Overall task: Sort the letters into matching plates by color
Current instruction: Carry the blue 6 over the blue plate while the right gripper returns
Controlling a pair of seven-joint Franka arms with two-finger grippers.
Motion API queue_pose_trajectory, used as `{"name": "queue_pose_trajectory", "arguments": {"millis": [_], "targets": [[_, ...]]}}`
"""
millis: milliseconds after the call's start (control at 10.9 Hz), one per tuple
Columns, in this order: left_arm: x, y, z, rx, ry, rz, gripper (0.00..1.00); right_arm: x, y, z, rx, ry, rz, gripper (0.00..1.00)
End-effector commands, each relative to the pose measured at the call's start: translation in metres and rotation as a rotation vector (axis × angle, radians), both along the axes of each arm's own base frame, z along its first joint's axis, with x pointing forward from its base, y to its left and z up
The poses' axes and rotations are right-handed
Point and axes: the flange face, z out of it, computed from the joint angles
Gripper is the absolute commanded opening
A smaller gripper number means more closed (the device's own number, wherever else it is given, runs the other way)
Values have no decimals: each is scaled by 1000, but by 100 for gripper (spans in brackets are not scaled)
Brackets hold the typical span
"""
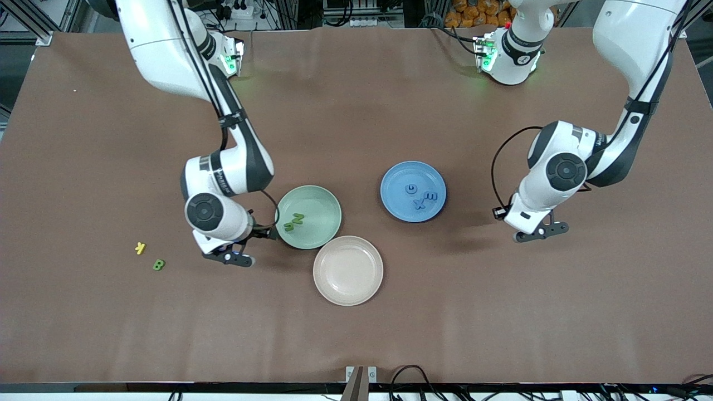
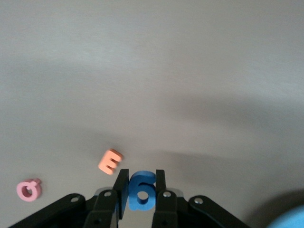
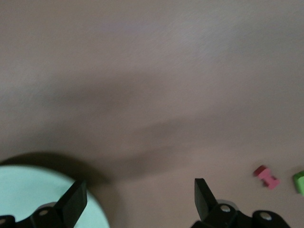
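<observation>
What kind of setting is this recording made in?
Most likely a robotics lab bench: two arms mounted at a brown-covered table, aluminium framing and cabling at the table's edges, and staged props like the plates and foam letters.

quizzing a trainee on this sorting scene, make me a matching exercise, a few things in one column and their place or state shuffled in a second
Column one:
1. left pincer
2. right pincer
3. green plate
4. beige-pink plate

Column two:
A. holds two green letters
B. open, beside the green plate
C. shut on the blue letter
D. has nothing in it

Pairs: 1-C, 2-B, 3-A, 4-D
</observation>
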Motion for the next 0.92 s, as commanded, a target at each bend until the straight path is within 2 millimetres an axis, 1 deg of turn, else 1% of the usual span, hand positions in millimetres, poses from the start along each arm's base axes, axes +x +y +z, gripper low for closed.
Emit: {"name": "queue_pose_trajectory", "arguments": {"millis": [0,184,275,367,459,551,734,826], "targets": [[-5,-31,23,-17,20,-30,0,19,-48,14,-3,-38,-65,100],[-13,-56,23,-25,21,-7,0,33,-89,16,4,-71,-116,100],[-12,-66,26,-28,12,4,0,37,-109,16,8,-72,-130,100],[-16,-80,28,-29,7,4,0,41,-125,17,9,-78,-145,100],[-19,-89,29,-30,4,9,0,46,-149,18,11,-104,-179,100],[-24,-104,30,-32,1,3,0,50,-167,20,12,-119,-199,100],[-38,-131,25,-47,23,16,0,53,-203,18,11,-135,-243,100],[-44,-140,24,-56,35,26,0,53,-220,18,10,-135,-257,100]]}}
